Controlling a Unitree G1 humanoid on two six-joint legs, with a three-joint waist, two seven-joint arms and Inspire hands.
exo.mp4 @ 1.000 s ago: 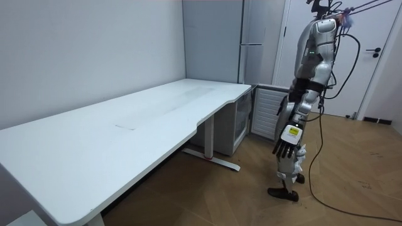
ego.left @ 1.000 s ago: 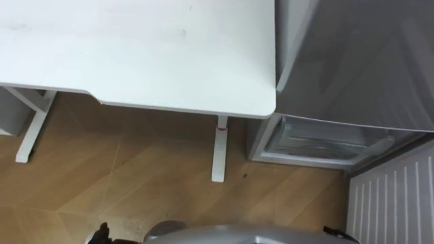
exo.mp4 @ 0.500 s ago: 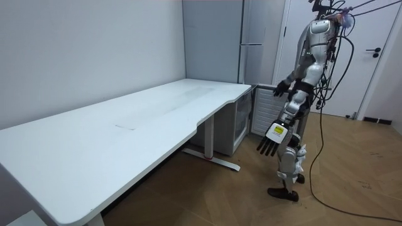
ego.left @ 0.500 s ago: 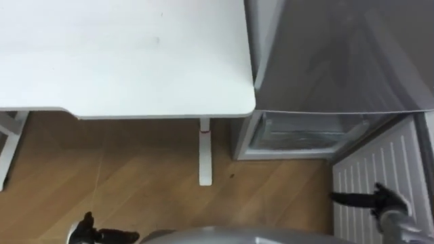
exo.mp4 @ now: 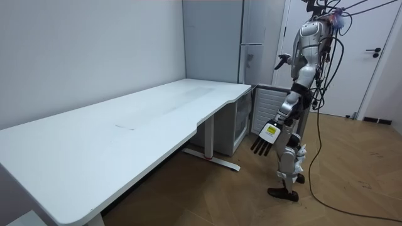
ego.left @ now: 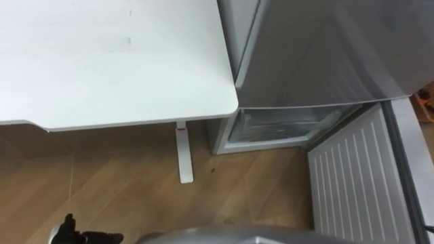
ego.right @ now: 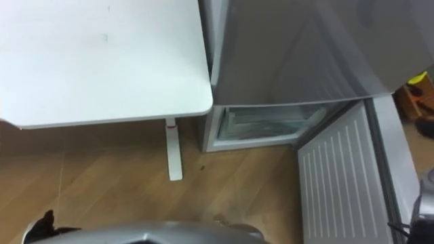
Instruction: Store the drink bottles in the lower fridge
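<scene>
I stand on the wood floor facing the tall grey fridge [ego.left: 325, 54]. Its lower compartment [ego.left: 278, 129] is open and a clear shelf shows inside. The lower door [ego.left: 352, 183], white and ribbed on the inside, stands swung out towards me on the right. My left hand [exo.mp4: 264, 139] hangs low by my thigh with straight fingers, and its dark fingers [ego.left: 74, 236] show at the bottom left. My right hand [exo.mp4: 281, 61] is raised to chest height towards the fridge [exo.mp4: 251, 37], fingers extended. Both hands hold nothing.
A large white desk [ego.left: 102, 61] stands against the fridge's left side, its white leg [ego.left: 182, 152] on the floor near the open compartment. A small orange and yellow thing [ego.right: 415, 91] lies at the far right. Bare wood floor lies before me.
The head view has swung right, bringing the open lower fridge towards the middle. In the room view my right arm rose from waist height to chest height. My left hand swung slightly forward.
</scene>
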